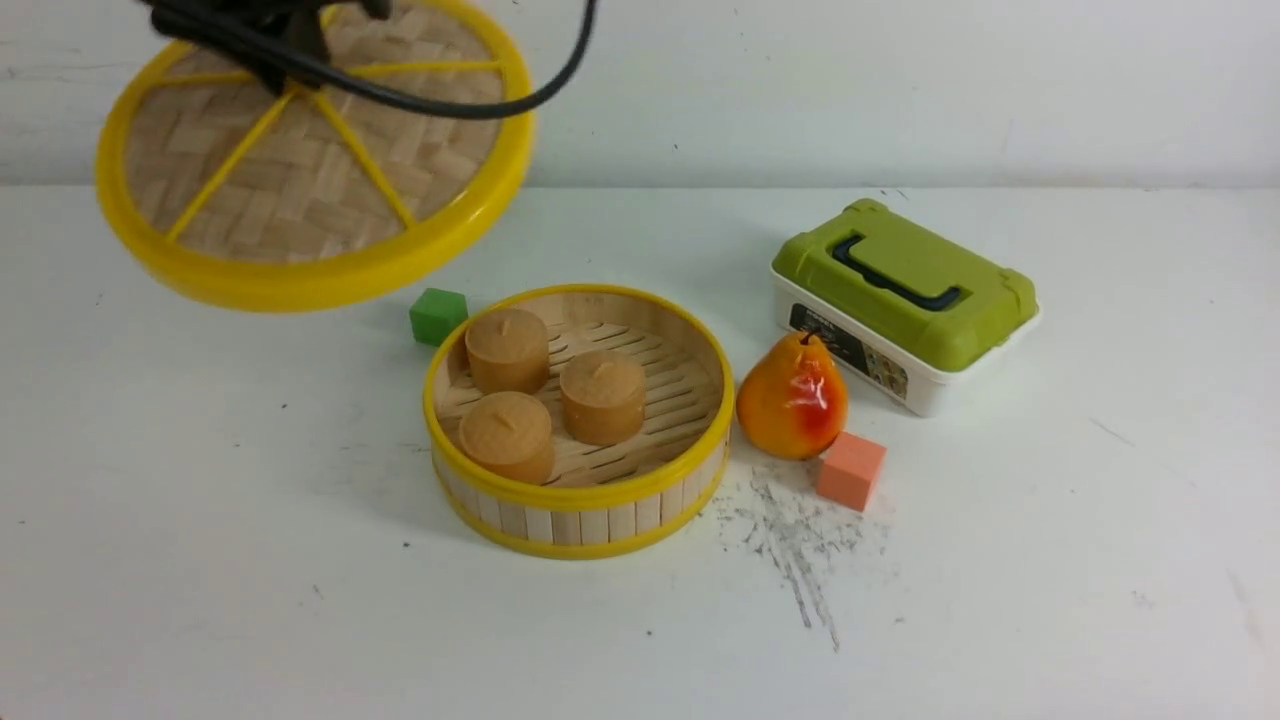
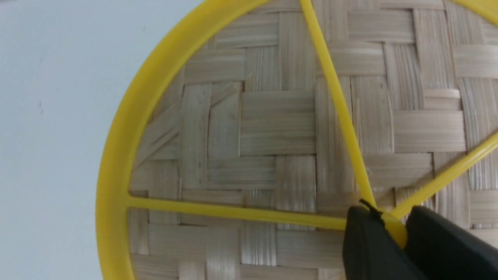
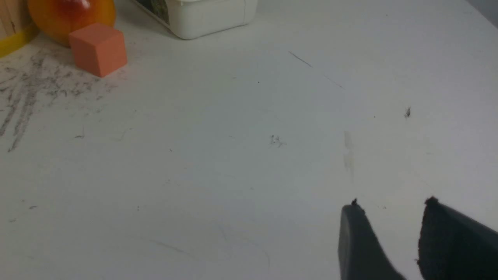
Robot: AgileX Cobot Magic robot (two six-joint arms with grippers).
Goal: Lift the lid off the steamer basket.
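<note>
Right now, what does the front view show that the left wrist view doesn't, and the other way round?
Only the front view: the round slatted wooden steamer basket, uncovered, holding three brown round cakes; around it a green cube, an orange-red pear, an orange cube and a white box with a green lid. Only the left wrist view: nothing. Both: the left gripper, its black fingers clamped on the yellow centre knob, and the round woven bamboo lid with yellow rim and spokes.

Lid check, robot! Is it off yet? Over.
Left hand shut on lid, held high, off steamer basket. Right hand open, empty. Nothing in the way.
</note>
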